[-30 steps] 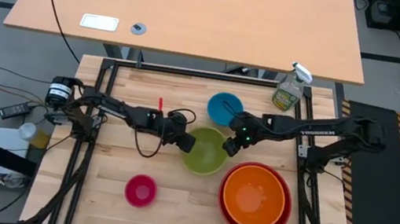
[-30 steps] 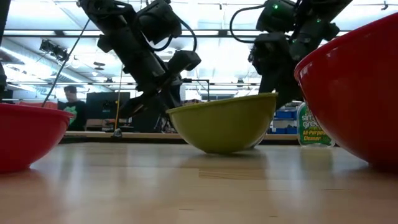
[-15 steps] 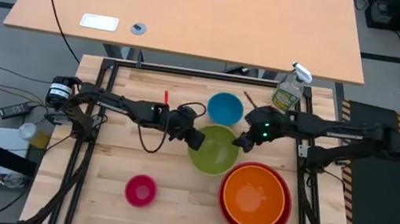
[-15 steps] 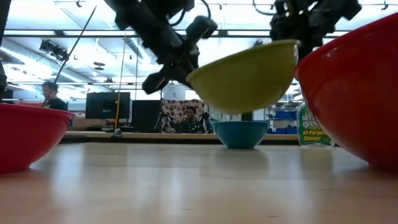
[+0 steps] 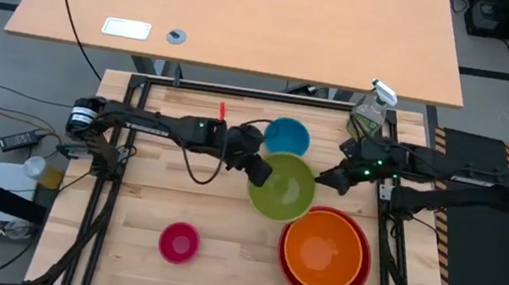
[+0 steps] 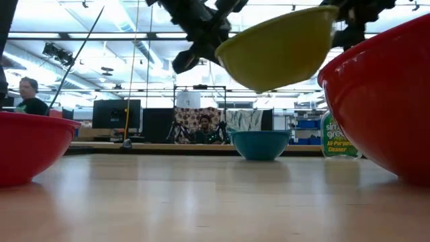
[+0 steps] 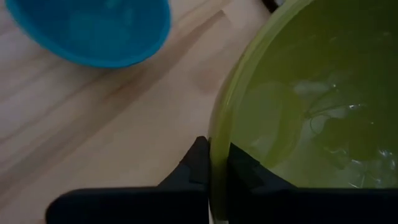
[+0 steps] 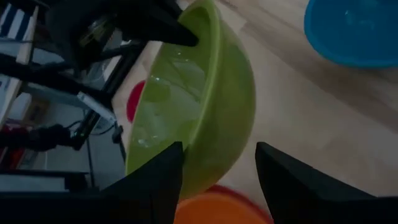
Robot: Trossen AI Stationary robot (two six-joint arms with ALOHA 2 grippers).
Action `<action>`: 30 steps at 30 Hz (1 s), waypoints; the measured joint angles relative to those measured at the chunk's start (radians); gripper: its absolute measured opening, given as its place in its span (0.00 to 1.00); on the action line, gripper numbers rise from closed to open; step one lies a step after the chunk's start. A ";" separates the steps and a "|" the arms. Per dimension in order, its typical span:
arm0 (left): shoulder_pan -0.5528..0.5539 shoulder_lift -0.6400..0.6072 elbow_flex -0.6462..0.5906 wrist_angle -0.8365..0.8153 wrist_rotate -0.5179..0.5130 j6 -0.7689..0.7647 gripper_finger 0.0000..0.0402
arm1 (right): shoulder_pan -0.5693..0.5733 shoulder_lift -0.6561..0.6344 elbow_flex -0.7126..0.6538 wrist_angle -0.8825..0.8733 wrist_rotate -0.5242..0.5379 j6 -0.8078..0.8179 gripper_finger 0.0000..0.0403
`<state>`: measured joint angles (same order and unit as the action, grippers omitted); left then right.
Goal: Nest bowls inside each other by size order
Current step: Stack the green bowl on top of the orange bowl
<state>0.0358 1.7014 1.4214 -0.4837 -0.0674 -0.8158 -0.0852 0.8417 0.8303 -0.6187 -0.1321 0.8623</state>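
Observation:
The green bowl [image 5: 281, 185] is lifted clear of the table and tilted; it also shows in the low view [image 6: 275, 50]. My left gripper [image 5: 260, 171] is shut on its rim. My right gripper [image 5: 323, 180] is open just right of the bowl, and its fingers [image 8: 155, 177] stand apart in front of the bowl's outer wall [image 8: 230, 118]. The orange bowl [image 5: 322, 252] sits nested in the red bowl [image 5: 291, 271] at the near right. The blue bowl [image 5: 286, 137] rests on the table at the far middle. The pink bowl [image 5: 179, 242] rests at the near left. My left gripper pinches the green bowl's rim [image 7: 217, 146] on the side toward the table's left, one finger [image 7: 245, 171] inside the bowl and one [image 7: 194, 165] outside. The fingers come from the table's left, slanting down. The bowl hangs clear of the table, tilted, mouth up.
A clear spray bottle [image 5: 368, 114] stands at the table's far right corner. A bare strip of wood lies along the near edge between the pink bowl and the red bowl. A tan desk [image 5: 243, 15] stands beyond the far edge.
My left gripper has risen and gone toward the table's right edge with the green bowl, which has come off the table and now hangs tilted above it. My right gripper has risen beside the bowl's right rim and gone toward the table's right edge.

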 joint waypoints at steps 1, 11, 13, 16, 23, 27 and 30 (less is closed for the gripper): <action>-0.003 0.015 0.021 -0.006 0.007 0.002 0.05 | 0.007 -0.011 0.000 -0.009 -0.005 0.001 0.52; -0.047 0.195 0.287 -0.081 0.022 0.049 0.05 | 0.119 -0.156 0.000 -0.156 -0.022 0.063 0.58; -0.059 0.235 0.344 -0.086 0.038 0.057 0.05 | 0.149 -0.182 0.000 -0.175 -0.021 0.083 0.59; -0.076 0.297 0.419 -0.087 0.065 0.071 0.05 | 0.193 -0.210 0.000 -0.212 -0.021 0.103 0.61; -0.103 0.402 0.533 -0.096 0.115 0.072 0.05 | 0.317 -0.228 0.000 -0.293 -0.049 0.164 0.61; -0.119 0.437 0.557 -0.096 0.132 0.076 0.05 | 0.404 -0.207 0.000 -0.323 -0.044 0.211 0.61; -0.134 0.464 0.571 -0.092 0.144 0.083 0.05 | 0.467 -0.170 0.000 -0.350 -0.040 0.249 0.61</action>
<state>-0.0986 2.1653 1.9925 -0.5752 0.0768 -0.7328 0.3821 0.6713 0.8303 -0.9689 -0.1723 1.1113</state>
